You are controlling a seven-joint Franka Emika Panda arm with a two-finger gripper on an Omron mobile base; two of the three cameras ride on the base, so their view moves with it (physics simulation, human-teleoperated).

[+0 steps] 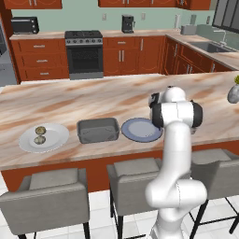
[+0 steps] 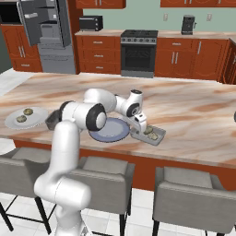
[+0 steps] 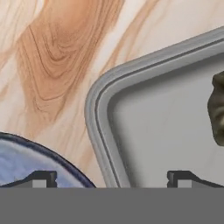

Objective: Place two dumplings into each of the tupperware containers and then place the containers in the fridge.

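Two tan dumplings (image 1: pixel 39 134) lie on a white plate (image 1: pixel 56 140) at the counter's left. Beside it stands a grey tupperware container (image 1: pixel 97 130) with nothing visible in it. A second tupperware container (image 2: pixel 158 135) sits right of the blue-grey plate (image 2: pixel 109 130) and holds two dumplings (image 2: pixel 149 132). My gripper (image 2: pixel 137 132) hangs open over this container's left end. In the hand view the container's corner rim (image 3: pixel 98 109) runs between my fingertips (image 3: pixel 41 178), and one dumpling (image 3: pixel 217 109) shows at the right edge. The fridge (image 2: pixel 46 32) stands at the back left, its door open.
The blue-grey plate (image 3: pixel 26 162) lies just beside the container's corner. Grey stools (image 1: pixel 46 196) line the counter's near side. A stove (image 2: pixel 138 53) and wood cabinets run along the back wall, and a sink (image 1: pixel 210 46) is at the far right.
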